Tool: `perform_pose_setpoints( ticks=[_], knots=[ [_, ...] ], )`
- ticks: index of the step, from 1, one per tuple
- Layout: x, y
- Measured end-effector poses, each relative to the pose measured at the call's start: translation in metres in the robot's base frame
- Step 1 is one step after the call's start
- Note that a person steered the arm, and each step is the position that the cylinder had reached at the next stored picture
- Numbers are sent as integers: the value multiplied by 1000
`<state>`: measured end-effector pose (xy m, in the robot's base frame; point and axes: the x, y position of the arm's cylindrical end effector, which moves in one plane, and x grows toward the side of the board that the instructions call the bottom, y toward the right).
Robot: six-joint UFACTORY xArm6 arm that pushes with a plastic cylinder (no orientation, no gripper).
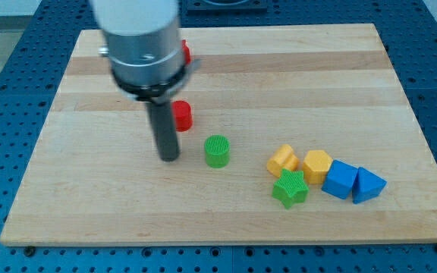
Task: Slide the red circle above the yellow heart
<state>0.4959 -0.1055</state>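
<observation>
On the wooden surface (pixel 294 83) my tip (pixel 170 158) rests just left of the red circle (pixel 182 115) and left of the green cylinder (pixel 217 151); I have no jaws and hold nothing. The push looks barely begun: next I judge the circle must slide right, ending above the yellow heart (pixel 283 161). The rod hides part of the circle, and another red block (pixel 186 52) peeks from behind the arm, its shape unclear.

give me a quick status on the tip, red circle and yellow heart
My tip down on board, just left-below red circle. Yellow heart far to the view's right, red circle not above it yet. Green cylinder sits between them.
</observation>
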Motion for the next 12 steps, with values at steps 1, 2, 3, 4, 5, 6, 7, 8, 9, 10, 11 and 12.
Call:
perform_pose_setpoints(
  ticks=[1,2,3,4,5,6,7,8,9,10,11,12],
  knots=[
    [-4,37],
    [25,91],
    [26,95],
    [19,47],
    [5,3],
    [3,-41],
    [-3,-120],
    [-46,-150],
    [-64,-93],
    [-51,12],
    [-75,16],
    [-88,12]
  ],
)
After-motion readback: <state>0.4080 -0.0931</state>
